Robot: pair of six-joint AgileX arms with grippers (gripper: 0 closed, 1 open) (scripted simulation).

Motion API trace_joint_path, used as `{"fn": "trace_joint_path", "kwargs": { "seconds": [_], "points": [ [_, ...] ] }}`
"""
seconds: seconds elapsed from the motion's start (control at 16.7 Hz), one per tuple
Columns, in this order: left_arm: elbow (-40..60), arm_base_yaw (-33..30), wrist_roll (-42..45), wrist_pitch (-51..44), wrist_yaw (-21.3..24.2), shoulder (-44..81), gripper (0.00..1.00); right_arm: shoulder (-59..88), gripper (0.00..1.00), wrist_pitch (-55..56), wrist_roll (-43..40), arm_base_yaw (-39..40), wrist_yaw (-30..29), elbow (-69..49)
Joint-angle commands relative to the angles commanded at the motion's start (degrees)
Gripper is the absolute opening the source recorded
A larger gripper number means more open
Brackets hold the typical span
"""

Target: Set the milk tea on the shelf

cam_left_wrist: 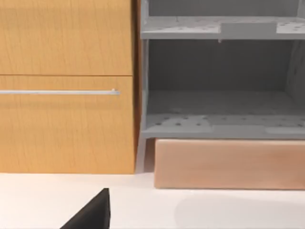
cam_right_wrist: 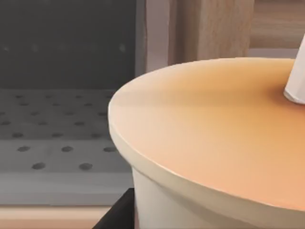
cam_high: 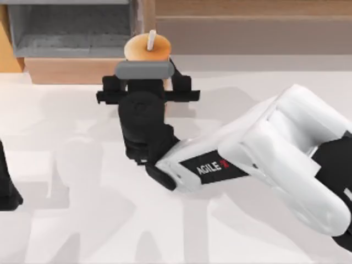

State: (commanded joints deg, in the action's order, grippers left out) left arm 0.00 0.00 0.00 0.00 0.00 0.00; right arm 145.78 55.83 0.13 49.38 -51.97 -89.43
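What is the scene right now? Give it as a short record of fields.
cup: milk tea, upright, white straw through lid
holder: right gripper, at the cup, in front of the cabinet
cup place: by the grey compartment, not on the shelf
left arm: parked at the table's left edge
task state: cup not yet on shelf

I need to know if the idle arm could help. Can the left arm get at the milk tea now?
Probably not: the right end effector is around the milk tea, while the left arm sits at the table's left edge.
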Motion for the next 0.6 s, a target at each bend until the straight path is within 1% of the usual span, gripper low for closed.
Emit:
{"fn": "trace_joint_path", "kwargs": {
  "seconds": [0.6],
  "points": [
    [0.0,0.0,0.0,0.0,0.0,0.0,1.00,-1.3,0.00,-1.3,0.2,0.2,0.0,0.1]
  ]
}}
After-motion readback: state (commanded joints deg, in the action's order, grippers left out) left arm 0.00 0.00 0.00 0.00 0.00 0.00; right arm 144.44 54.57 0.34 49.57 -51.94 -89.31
